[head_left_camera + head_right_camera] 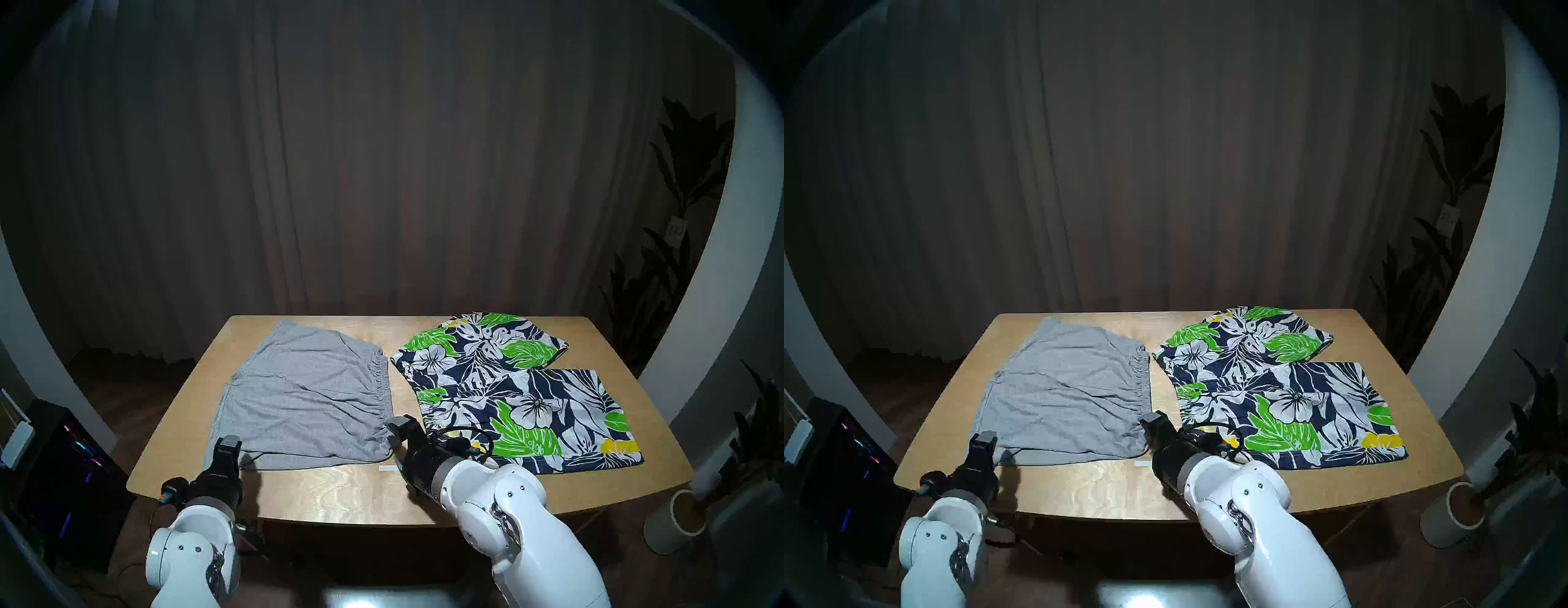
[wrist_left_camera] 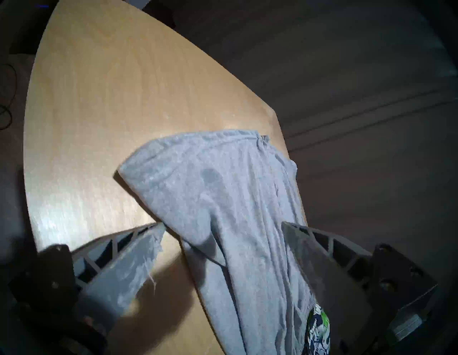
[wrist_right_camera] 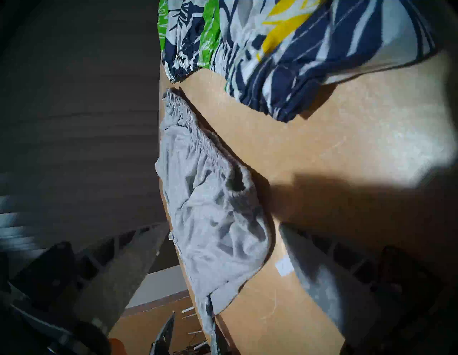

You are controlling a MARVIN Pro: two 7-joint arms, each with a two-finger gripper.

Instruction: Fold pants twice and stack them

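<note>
The grey pants [image 1: 305, 395] lie flat on the left half of the wooden table [image 1: 339, 492], elastic waistband toward the middle. The floral pants [image 1: 509, 395] lie spread on the right half. My left gripper [image 1: 229, 446] is at the grey pair's near left corner. In the left wrist view it [image 2: 221, 226] stands open with grey cloth [image 2: 235, 198] between the fingers. My right gripper [image 1: 401, 424] is at the near waistband corner. The right wrist view shows it [image 3: 223, 228] open around that grey corner [image 3: 210, 218], the floral pants [image 3: 285, 49] beyond.
A small white label [image 1: 387, 468] is stuck on the table just in front of the grey pair. A potted plant [image 1: 679, 522] stands on the floor at the right and a lit computer case [image 1: 72, 467] at the left. A dark curtain hangs behind.
</note>
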